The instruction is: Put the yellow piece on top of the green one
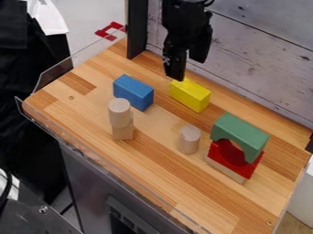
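Yellow blk (191,95) x1, on tabletop (153,160) btwn blue blk (133,92) x1 & green arch (240,135) x1. Gripper (187,69) x1, fingers apart, nr yellow's far end. Green sits on red pc (235,157) x1, w/ pale base (225,169) x1 below. Wood cyls x2: one (120,113) atop small wood blk (123,132) x1, other (189,140) upright on tabletop. Arm (183,8) cut off at top; yellow's far corner part hid by fingertip. Yellow: plain, rectangular, lying lengthwise.

The arm (183,25) was finished in black throughout, its outline made up of blocky, angular parts. A thin black cable (209,2) was seen curving beside it, and the gripper (186,67) was formed with two thick black fingers.
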`<state>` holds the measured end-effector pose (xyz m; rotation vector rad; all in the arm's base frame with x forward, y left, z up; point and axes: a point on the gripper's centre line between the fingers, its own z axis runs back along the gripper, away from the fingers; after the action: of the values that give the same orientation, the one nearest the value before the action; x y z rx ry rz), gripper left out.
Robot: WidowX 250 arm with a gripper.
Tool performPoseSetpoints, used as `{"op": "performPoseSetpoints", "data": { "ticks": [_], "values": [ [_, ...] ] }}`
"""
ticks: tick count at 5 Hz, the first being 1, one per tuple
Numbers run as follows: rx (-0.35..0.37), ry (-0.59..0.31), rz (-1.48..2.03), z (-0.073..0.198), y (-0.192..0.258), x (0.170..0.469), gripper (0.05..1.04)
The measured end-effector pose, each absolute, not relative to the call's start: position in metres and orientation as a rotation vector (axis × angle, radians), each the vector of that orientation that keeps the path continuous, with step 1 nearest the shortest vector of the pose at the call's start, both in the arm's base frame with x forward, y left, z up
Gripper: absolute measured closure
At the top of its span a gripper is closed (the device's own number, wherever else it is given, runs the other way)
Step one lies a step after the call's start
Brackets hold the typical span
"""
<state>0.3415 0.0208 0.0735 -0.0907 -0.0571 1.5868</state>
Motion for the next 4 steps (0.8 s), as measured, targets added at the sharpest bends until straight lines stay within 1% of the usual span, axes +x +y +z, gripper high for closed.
{"op": "performPoseSetpoints", "data": {
  "ticks": [1,4],
  "values": [
    [-0.092,-0.017,1.613,0.060,0.025,0.343,0.083],
    [-0.037,0.086,1.618,0.027,0.022,0.352,0.083]
  ]
}}
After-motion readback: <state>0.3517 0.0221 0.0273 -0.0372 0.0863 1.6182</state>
